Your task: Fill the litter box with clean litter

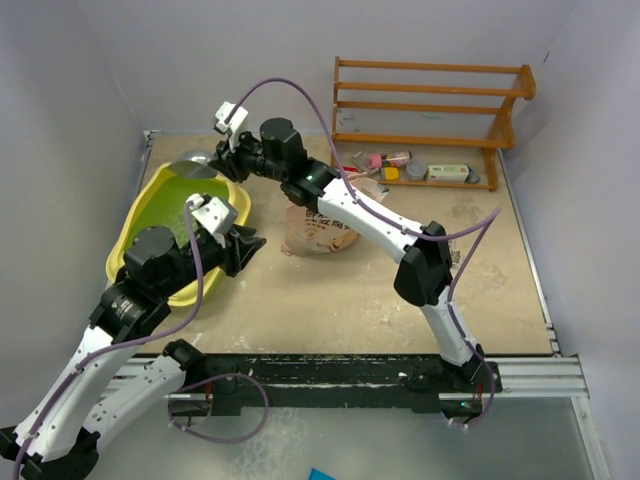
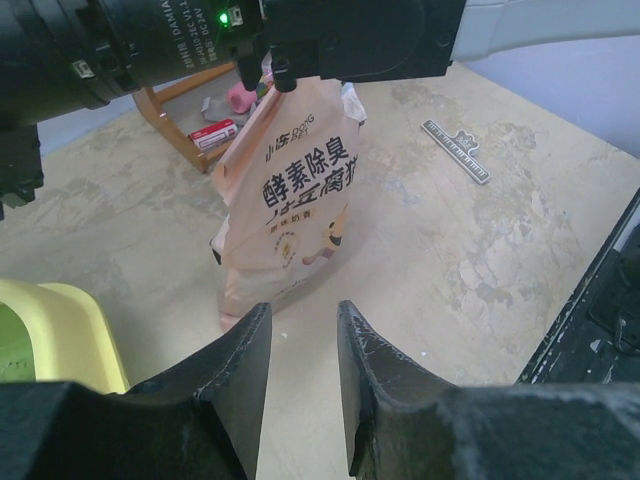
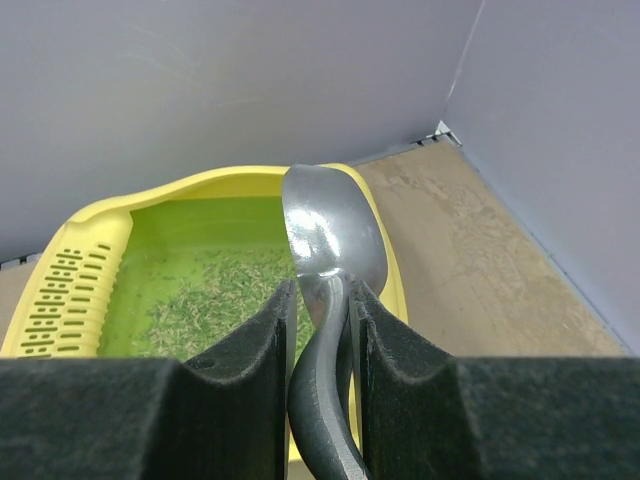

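The yellow litter box (image 1: pixel 133 222) lies at the left of the table. Pale green litter (image 3: pixel 215 305) thinly covers part of its green floor. My right gripper (image 3: pixel 322 285) is shut on the dark handle of the silver metal scoop (image 3: pixel 330 225), held over the box's right rim with its bowl empty. In the top view the right gripper (image 1: pixel 222 163) and the scoop (image 1: pixel 196 166) are at the box's far end. My left gripper (image 2: pixel 303 310) is open and empty, high over the table, facing the peach-pink bag (image 2: pixel 290 190). In the top view the left gripper (image 1: pixel 247 246) is between the box and the bag (image 1: pixel 318 231).
The bag stands under the right arm's forearm (image 1: pixel 350 205). A wooden rack (image 1: pixel 430 110) with small items is at the back right. A small dark ruler-like strip (image 2: pixel 455 150) lies on the table right of the bag. Grey walls enclose the table.
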`<action>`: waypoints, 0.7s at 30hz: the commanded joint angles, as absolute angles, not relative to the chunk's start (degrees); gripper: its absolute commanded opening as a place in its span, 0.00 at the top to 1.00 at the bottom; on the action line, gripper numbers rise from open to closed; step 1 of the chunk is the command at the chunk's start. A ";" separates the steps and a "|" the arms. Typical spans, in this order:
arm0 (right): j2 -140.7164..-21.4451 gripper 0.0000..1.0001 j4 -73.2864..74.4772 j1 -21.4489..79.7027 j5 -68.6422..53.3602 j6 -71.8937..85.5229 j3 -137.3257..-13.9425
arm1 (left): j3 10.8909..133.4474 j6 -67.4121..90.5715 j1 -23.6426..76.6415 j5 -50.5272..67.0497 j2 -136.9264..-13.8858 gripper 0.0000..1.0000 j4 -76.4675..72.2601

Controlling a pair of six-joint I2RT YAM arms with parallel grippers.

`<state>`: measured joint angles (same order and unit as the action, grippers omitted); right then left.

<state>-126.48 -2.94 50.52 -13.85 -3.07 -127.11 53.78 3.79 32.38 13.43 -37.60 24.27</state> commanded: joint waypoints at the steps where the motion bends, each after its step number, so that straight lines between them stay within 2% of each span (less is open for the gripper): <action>1: -120.52 1.00 -8.23 50.84 -13.46 -3.60 -126.03 | 54.28 4.91 32.24 12.96 -36.80 0.62 22.81; 6: -115.99 1.00 -4.62 49.97 -11.17 -3.02 -125.39 | 55.79 4.76 32.23 13.12 -37.67 0.59 23.23; 12: -106.25 1.00 -4.73 46.55 -11.03 0.46 -118.96 | 57.73 4.66 32.23 13.97 -39.59 0.56 22.48; 21: -90.35 1.00 4.56 41.03 8.07 -2.54 -110.85 | 61.52 2.96 32.25 15.83 -47.31 0.55 21.13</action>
